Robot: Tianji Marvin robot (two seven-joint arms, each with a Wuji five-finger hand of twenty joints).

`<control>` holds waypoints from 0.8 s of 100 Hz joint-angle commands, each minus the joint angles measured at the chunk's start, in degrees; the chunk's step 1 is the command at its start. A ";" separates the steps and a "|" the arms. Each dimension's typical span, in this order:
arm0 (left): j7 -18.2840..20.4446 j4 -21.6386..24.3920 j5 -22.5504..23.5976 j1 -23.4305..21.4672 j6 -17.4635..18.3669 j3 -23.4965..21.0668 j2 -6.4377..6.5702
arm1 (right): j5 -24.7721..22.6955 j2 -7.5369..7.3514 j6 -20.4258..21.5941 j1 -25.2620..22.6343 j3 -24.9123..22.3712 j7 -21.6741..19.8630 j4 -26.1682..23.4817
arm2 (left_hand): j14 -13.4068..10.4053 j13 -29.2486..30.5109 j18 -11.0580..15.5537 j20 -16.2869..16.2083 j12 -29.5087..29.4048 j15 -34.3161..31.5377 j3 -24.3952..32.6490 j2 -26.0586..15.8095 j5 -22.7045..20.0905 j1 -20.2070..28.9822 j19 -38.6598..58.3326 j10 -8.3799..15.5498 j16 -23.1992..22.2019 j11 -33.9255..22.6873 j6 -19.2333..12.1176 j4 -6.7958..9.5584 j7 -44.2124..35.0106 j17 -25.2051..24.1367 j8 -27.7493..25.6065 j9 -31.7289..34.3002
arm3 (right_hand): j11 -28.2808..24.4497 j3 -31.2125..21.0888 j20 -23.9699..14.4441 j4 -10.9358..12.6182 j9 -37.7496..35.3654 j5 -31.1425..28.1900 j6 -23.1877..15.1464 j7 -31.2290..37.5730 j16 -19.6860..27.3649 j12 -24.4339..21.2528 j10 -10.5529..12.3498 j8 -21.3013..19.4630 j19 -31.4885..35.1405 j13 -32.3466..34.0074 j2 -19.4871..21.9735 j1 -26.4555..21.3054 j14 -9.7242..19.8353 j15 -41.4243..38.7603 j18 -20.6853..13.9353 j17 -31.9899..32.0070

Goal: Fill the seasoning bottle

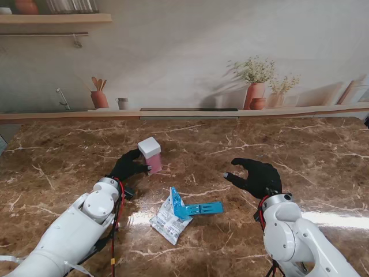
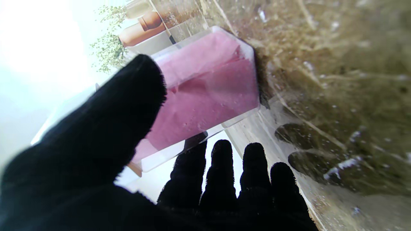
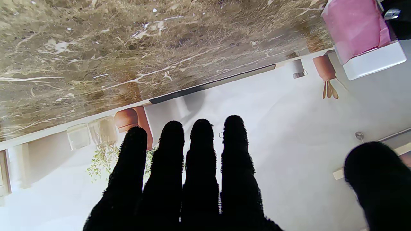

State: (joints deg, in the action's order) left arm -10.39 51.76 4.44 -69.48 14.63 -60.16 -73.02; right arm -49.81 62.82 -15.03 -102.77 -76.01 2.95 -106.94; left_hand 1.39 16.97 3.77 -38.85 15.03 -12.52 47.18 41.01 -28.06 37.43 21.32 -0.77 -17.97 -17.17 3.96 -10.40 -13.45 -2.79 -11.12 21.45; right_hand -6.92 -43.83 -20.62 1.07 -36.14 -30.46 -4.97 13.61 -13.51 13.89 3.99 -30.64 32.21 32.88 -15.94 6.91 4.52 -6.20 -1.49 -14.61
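The seasoning bottle (image 1: 150,154) stands upright on the marble table, a clear square body with pink powder and a white lid. My left hand (image 1: 128,166) is opening around it from the near-left side. In the left wrist view the thumb (image 2: 128,106) crosses in front of the bottle (image 2: 212,86) and the fingertips (image 2: 192,154) sit below it. A white seasoning packet (image 1: 167,220) with a blue strip (image 1: 199,208) lies flat between my arms, nearer to me. My right hand (image 1: 258,176) hovers open to the right of the packet, fingers spread, holding nothing. The bottle (image 3: 353,29) also shows in the right wrist view.
The brown marble table (image 1: 300,144) runs back to a ledge along the wall, where terracotta pots with plants (image 1: 255,95) and a utensil pot (image 1: 99,98) appear. A wooden shelf (image 1: 55,18) hangs at the upper left.
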 commanded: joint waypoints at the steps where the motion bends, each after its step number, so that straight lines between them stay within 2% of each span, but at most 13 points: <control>1: 0.34 0.30 0.58 -0.77 -0.39 -0.31 0.71 | 0.37 0.22 -0.27 -0.54 0.12 -0.50 0.32 | -2.27 -2.17 3.14 -1.19 -0.84 1.86 -1.52 2.31 1.69 -3.59 -2.12 1.07 0.75 1.07 0.07 1.81 0.89 -1.20 0.68 -2.80 | 0.41 1.34 1.18 2.09 1.48 1.16 -0.55 -0.39 0.69 -0.57 -0.25 0.43 0.09 -1.55 0.46 -1.65 0.32 0.13 -0.17 0.78; 13: 1.25 1.57 0.98 -1.65 -0.48 -1.35 1.32 | 0.38 0.22 -0.47 -0.73 0.08 -0.50 0.22 | -3.00 -4.79 3.35 -1.77 -1.45 3.57 -3.35 3.67 4.18 -5.38 -5.83 1.75 1.29 2.19 0.06 1.26 3.17 -1.48 1.88 -5.81 | 0.49 1.37 1.16 2.08 1.69 1.32 -0.38 -0.45 0.69 -0.54 -0.33 0.44 0.14 -1.83 0.43 -1.80 0.38 0.25 -0.15 0.85; 22: 1.75 3.21 1.45 -2.61 -0.53 -2.54 1.87 | 0.43 0.28 -0.50 -1.00 -0.04 -0.14 0.17 | -3.56 -6.69 2.99 -0.38 -2.03 4.79 -5.41 3.60 5.21 -6.09 -9.75 2.45 1.49 2.86 -0.27 1.33 4.62 -0.48 2.82 -7.36 | 0.50 1.42 1.17 2.07 1.69 1.29 -0.40 -0.44 0.67 -0.51 -0.20 0.43 0.13 -1.78 0.40 -1.77 0.36 0.24 -0.17 0.90; 37: 1.70 8.10 3.28 -5.27 -0.66 -5.48 2.93 | 0.26 0.39 -0.38 -1.77 -0.61 0.57 -0.14 | -4.12 -8.91 1.34 3.26 -2.85 6.47 -10.68 0.63 6.56 -6.67 -12.64 3.40 1.53 4.02 -1.16 1.98 5.51 0.08 3.44 -8.46 | 0.56 1.41 1.21 2.06 1.76 1.33 -0.32 -0.47 0.68 -0.52 -0.11 0.43 0.07 -1.86 0.39 -1.77 0.36 0.29 -0.28 0.94; 43: 1.31 10.80 4.05 -6.74 -0.52 -6.88 3.29 | 0.34 0.49 -0.15 -2.00 -0.86 1.21 -0.05 | -4.32 -9.18 0.84 3.55 -2.96 6.76 -11.87 -0.61 6.83 -7.31 -12.66 3.63 1.53 4.22 -1.45 2.11 5.61 0.04 3.51 -8.71 | 0.57 1.45 1.24 2.05 1.71 1.30 -0.21 -0.47 0.67 -0.53 0.02 0.43 0.05 -1.72 0.37 -1.65 0.48 0.25 -0.35 0.86; 53: 0.83 15.83 6.39 -9.51 0.15 -9.10 4.08 | 0.75 0.58 0.87 -2.13 -1.33 1.88 0.39 | -4.26 -8.98 -0.16 2.80 -3.14 7.40 -18.43 -5.21 6.88 -7.50 -11.31 3.70 1.28 4.42 -1.40 3.24 5.44 -0.37 3.51 -8.78 | 0.74 1.35 1.51 2.11 1.68 1.34 0.35 -0.63 0.85 -0.73 0.03 0.56 -0.23 -1.61 0.40 -1.33 0.58 0.42 -1.47 0.63; 60: 0.52 19.66 7.29 -11.70 0.79 -10.45 4.45 | 1.15 0.64 1.82 -2.08 -1.69 2.34 0.83 | -3.94 -8.36 -0.59 0.57 -3.21 7.62 -27.87 -10.74 6.29 -6.23 -10.37 3.55 1.01 4.50 -1.56 5.17 4.75 -0.65 3.14 -8.49 | 0.88 1.21 1.77 2.20 1.58 1.32 0.61 -0.84 1.03 -0.97 0.08 0.75 -0.32 -1.24 0.32 -0.87 0.11 0.44 -2.23 -0.17; 62: 0.62 20.68 7.34 -12.31 1.05 -10.81 4.57 | 1.32 0.65 2.16 -2.07 -1.84 2.35 0.93 | -3.73 -8.09 -0.87 -0.20 -3.35 7.66 -32.51 -12.52 5.97 -4.90 -9.56 3.44 0.95 4.83 -1.56 6.14 4.38 -0.75 2.56 -8.29 | 0.93 1.13 1.85 2.24 1.55 1.25 0.74 -0.89 1.09 -1.05 -0.03 0.82 -0.33 -1.15 0.26 -0.74 0.03 0.46 -2.41 -0.39; 65: 0.89 22.08 7.22 -13.16 1.68 -11.25 4.73 | 1.63 0.64 2.80 -2.03 -2.12 2.28 1.09 | -3.77 -8.08 -1.00 -0.37 -3.48 7.73 -34.13 -13.88 5.73 -5.05 -9.26 3.45 0.96 5.09 -1.74 6.42 4.20 -0.45 2.36 -8.26 | 1.07 1.01 1.97 2.32 1.66 1.27 0.94 -1.04 1.21 -1.21 -0.07 0.96 -0.33 -1.12 0.14 -0.48 0.04 0.54 -2.67 -0.67; 66: 0.96 22.53 7.16 -13.45 1.93 -11.36 4.76 | 1.76 0.64 3.05 -2.01 -2.21 2.28 1.16 | -3.75 -8.02 -1.04 0.86 -3.60 7.78 -38.59 -15.45 5.67 -3.50 -8.99 3.43 0.92 5.21 -1.85 7.21 4.16 -0.13 1.98 -8.25 | 1.11 0.98 2.01 2.34 1.68 1.26 1.00 -1.09 1.25 -1.26 -0.10 1.01 -0.35 -1.15 0.10 -0.38 0.01 0.58 -2.73 -0.72; 68: 1.01 23.37 7.06 -13.97 2.35 -11.54 4.79 | 2.04 0.65 3.58 -1.96 -2.38 2.31 1.33 | -3.76 -7.94 -1.07 1.75 -3.71 7.82 -42.04 -17.07 5.54 -2.66 -8.68 3.41 0.90 5.34 -1.93 7.79 4.10 0.37 1.69 -8.23 | 1.38 0.47 2.38 2.60 1.73 1.31 1.27 -1.57 1.56 -1.67 -0.12 1.46 -0.53 -1.16 -0.05 0.11 -0.04 0.76 -2.94 -0.89; 79: 1.49 28.48 7.51 -17.02 3.86 -12.13 5.28 | 4.32 0.77 7.61 -1.22 -3.53 2.69 2.65 | -3.60 -7.79 0.54 4.82 -4.02 7.97 -44.86 -20.15 5.55 -3.64 -9.63 3.24 0.94 5.98 -2.00 8.45 4.49 1.71 1.76 -8.22 | 2.17 -0.08 3.57 2.95 2.80 2.18 2.42 -3.44 2.31 -2.99 -0.56 3.19 -0.91 -1.67 0.46 1.58 -0.43 1.04 -3.34 -1.03; 80: 1.51 28.97 7.66 -17.32 3.96 -12.15 5.32 | 4.61 0.79 8.09 -1.14 -3.66 2.73 2.79 | -3.65 -7.82 0.78 6.28 -4.12 7.98 -45.60 -20.50 5.54 -3.47 -9.62 3.23 0.91 6.12 -1.95 8.76 4.74 1.79 1.86 -8.18 | 2.23 -0.05 3.63 2.96 2.92 2.33 2.55 -3.60 2.34 -3.07 -0.64 3.31 -0.94 -1.77 0.57 1.69 -0.48 1.08 -3.36 -0.99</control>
State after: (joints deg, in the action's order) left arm -9.29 78.72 11.04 -85.21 18.41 -72.59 -67.96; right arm -46.26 63.54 -7.94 -104.22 -79.08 6.11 -105.38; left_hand 0.55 10.31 2.19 -35.33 11.86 -6.34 4.48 23.23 -23.76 33.46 11.55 0.18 -17.21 -12.77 3.93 -3.74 -9.11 -1.77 -8.95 14.97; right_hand -6.33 -43.18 -18.99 1.61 -35.47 -30.46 -3.36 11.91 -12.78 12.23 3.92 -28.51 32.21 32.47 -15.93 5.74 4.47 -6.14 -2.37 -15.43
